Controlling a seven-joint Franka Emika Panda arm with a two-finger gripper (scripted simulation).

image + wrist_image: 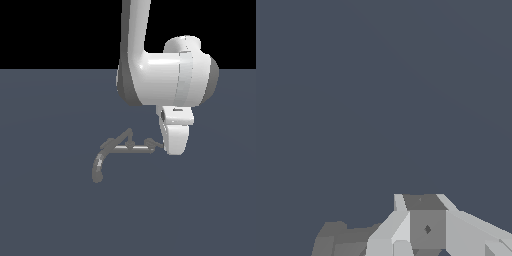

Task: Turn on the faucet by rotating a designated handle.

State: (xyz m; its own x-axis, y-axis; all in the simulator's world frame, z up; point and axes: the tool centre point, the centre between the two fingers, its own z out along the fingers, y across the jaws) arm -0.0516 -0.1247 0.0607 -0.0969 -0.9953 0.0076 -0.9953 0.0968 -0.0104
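The small dull-grey faucet [126, 148] stands on the dark floor, with its curved spout [97, 168] hanging toward the exterior view's left. Its handle [153, 146], a short stubby lever, sticks out at the bar's right end. My gripper [172, 150] hangs just right of that lever, its lower edge touching or nearly touching the lever's tip. The slanted upper pipe of the spout forms a peak above the bar. In the wrist view my gripper [426, 229] shows pressed-together finger parts with no gap. A grey faucet piece [338, 241] lies beside them; I cannot tell which part it is.
The white arm [165, 80] looms above and to the right of the faucet. Flat dark grey-blue floor [50, 210] surrounds the faucet on all sides, with no other objects in view.
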